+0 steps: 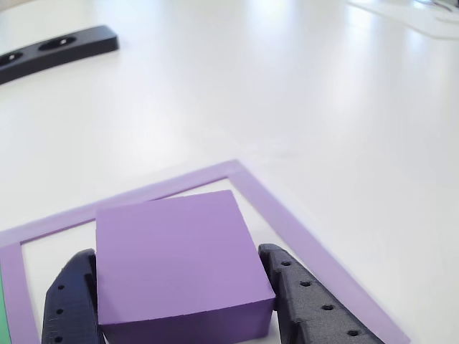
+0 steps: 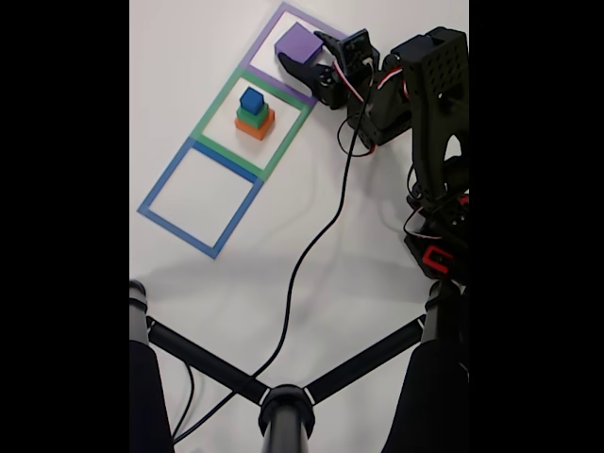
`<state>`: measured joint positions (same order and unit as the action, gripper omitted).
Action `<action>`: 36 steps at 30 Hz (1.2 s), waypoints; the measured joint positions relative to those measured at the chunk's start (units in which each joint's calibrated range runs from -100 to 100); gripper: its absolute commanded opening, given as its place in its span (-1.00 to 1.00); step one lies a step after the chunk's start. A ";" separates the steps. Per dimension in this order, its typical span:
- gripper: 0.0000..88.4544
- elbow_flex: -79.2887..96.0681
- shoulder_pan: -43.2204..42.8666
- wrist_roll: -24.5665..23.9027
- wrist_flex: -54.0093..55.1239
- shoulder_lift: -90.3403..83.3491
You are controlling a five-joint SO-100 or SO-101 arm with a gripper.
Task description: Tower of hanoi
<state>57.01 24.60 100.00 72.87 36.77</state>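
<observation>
Purple block between the two dark fingers, flat faces against them, top face level, no clear long axis, inside the purple square outline on the white worktop, fingers clamped on the block.

Bright, even light is cast over the white table, soft glare streaks being seen well beyond the gripper in the other view, where the far edge is perhaps slightly blurred, while faint shadows are thrown below the arm in the fixed view.

The hand fingers run off the bottom edge beside the purple block
</observation>
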 measured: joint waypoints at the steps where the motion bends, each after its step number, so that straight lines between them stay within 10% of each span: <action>1: -0.52 0.00 0.00 0.00 0.00 0.08; 21: -0.71 1.22 0.00 0.00 -0.88 -1.18; 36: -0.73 7.05 -2.21 0.00 -31.22 -34.78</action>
<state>64.06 22.39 100.00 41.65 1.98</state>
